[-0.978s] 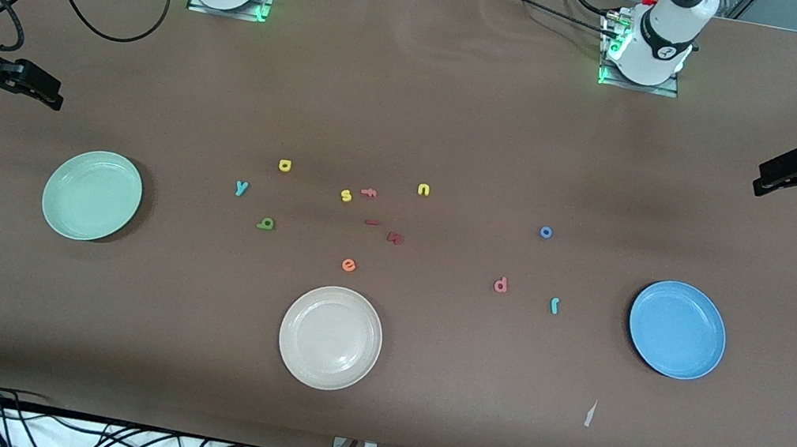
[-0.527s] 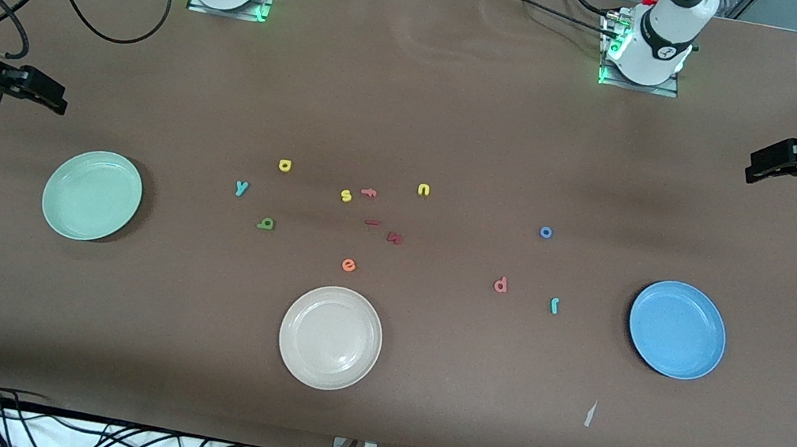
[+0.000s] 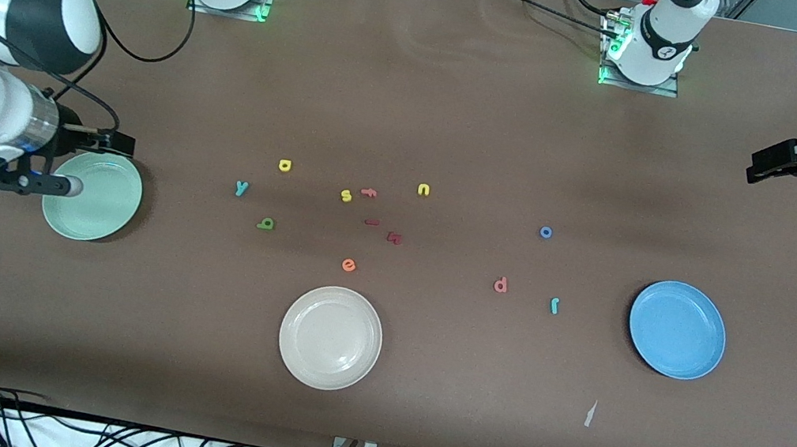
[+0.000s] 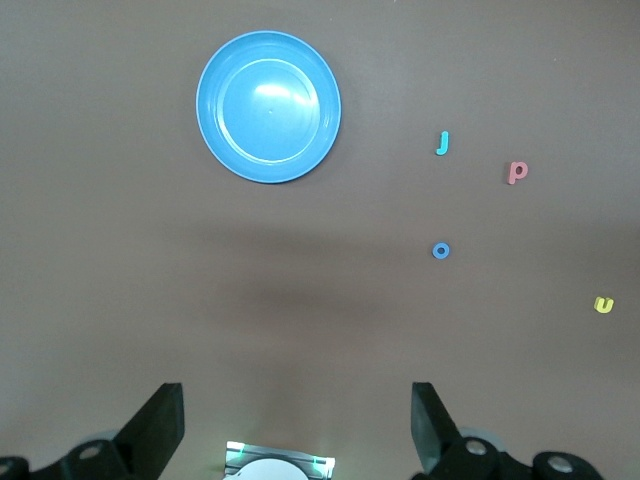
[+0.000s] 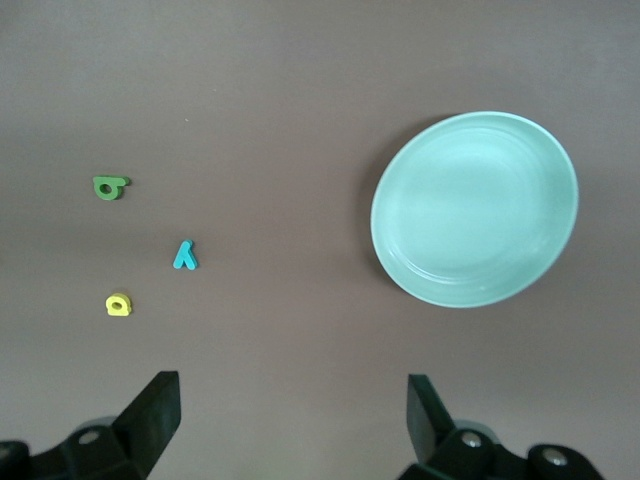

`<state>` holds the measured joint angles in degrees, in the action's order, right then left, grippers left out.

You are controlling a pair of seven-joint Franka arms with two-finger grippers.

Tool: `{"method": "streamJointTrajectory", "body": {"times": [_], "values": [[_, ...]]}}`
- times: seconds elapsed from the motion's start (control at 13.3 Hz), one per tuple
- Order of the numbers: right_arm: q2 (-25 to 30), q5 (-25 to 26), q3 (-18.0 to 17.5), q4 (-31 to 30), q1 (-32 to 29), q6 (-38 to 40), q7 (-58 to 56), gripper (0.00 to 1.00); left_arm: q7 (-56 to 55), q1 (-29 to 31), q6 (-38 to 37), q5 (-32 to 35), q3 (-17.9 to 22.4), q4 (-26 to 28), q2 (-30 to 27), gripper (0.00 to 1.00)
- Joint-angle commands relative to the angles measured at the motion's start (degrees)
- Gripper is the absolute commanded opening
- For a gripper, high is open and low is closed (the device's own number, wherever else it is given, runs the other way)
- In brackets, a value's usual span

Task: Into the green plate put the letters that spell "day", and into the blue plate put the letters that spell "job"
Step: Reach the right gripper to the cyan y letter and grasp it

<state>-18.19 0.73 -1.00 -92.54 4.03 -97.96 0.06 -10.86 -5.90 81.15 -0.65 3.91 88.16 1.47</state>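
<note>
Letters "day": yellow one (image 3: 284, 165), teal "y" (image 3: 241, 188), dark green one (image 3: 266, 223), on table beside green plate (image 3: 105, 205), toward right arm's end. Right gripper (image 3: 115, 145) over plate rim, jaws apart, empty, nearer arm. Left gripper (image 3: 763, 165) jaws apart, waiting.

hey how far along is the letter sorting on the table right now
Nothing is done: the green plate and blue plate hold no letters. Nothing is in hand; the right gripper is over the green plate's rim, the left gripper waits, both open. All the letters are left, like the teal y and blue o.
</note>
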Motion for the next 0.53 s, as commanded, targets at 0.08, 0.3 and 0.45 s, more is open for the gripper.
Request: {"method": "streamJointTrajectory", "body": {"times": [0.08,0.3,0.45], "values": [[1.0,-0.6,-2.8,-9.1,2.6,-12.7,9.5,1.0,1.0,0.2,-0.9,0.5,-0.1,-1.8,0.7,1.0],[1.3,-0.6,-7.6,-19.1,2.6,-24.4,14.8,1.0,0.9,0.2,-0.8,0.5,-0.1,-1.8,0.7,1.0],[1.4,-0.6,-8.4,-28.5,2.6,-38.4,15.3,1.0,0.9,0.3,-0.7,0.5,-0.1,-1.8,0.7,1.0]]}}
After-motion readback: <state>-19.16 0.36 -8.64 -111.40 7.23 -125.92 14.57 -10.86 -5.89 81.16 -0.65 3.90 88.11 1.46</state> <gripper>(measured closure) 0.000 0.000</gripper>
